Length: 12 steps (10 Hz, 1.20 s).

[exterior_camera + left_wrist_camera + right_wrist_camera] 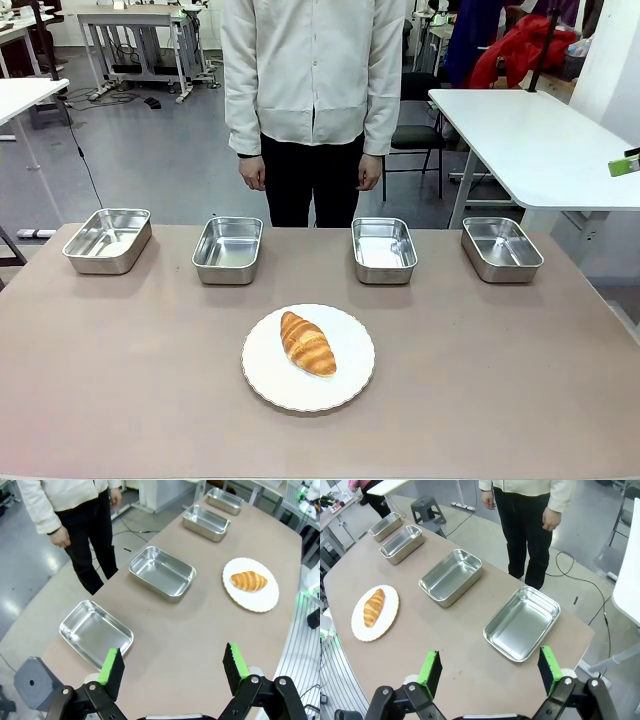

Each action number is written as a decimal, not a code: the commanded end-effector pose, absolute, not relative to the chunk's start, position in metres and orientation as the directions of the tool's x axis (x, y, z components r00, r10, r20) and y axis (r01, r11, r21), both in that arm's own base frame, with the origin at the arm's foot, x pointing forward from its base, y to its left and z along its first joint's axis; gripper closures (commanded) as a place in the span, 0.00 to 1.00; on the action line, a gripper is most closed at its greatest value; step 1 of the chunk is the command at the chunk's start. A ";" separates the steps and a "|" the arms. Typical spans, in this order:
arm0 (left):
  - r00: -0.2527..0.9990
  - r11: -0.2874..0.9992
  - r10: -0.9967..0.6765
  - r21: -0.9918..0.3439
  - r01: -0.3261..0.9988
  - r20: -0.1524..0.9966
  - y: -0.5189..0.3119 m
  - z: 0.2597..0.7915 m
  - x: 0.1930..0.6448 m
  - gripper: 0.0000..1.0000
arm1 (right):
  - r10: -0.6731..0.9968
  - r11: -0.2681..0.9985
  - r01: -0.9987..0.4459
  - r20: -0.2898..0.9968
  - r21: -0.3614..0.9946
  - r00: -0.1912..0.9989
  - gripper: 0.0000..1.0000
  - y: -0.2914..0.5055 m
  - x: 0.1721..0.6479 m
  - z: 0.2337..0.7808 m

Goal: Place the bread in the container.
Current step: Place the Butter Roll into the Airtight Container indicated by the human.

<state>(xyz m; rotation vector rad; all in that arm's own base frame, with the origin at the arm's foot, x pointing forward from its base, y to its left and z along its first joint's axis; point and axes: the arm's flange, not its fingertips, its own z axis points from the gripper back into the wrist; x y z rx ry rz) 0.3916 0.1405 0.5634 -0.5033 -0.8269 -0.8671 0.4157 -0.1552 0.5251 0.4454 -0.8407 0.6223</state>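
1. One bread (pixel 308 343) lay on a round white plate (pixel 265 372), low centre in the front view. Its long axis ran from upper left to lower right.
2. You should have judged it light and soft under a thin crust. A hard squeeze would likely dent or flake it, and the glossy top looked a little slick.
3. Best hold, as a judgement: across the thick middle, pads on the two long flanks, closing gently. The tapered ends looked too slight to grip.
4. Looks: golden-brown and croissant-shaped, with darker ridged bands across a shiny crust.
5. Four identical steel pans stood in a row above the plate: outer-left pan (pixel 108 240), inner-left pan (pixel 228 249), inner-right pan (pixel 384 249), outer-right pan (pixel 501 247). All were empty and apart from the plate. You could not tell which one the task meant.
6. Left gripper (pixel 171 652) had its fingers wide apart and held nothing, with the bread at upper right of its wrist view.
7. Right gripper (pixel 488 654) was likewise spread and empty, with the bread at middle left of its view.
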 end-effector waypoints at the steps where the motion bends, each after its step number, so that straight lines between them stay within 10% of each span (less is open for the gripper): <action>1: 0.343 0.548 -0.438 -0.056 0.835 0.831 0.146 0.563 0.393 0.00 | 0.331 0.721 -0.683 0.808 0.116 0.487 0.00 -0.158 0.420 0.524; 12: 0.383 0.575 -0.435 -0.076 0.815 0.815 0.145 0.561 0.392 0.00 | 0.319 0.738 -0.660 0.789 0.140 0.525 0.00 -0.155 0.415 0.522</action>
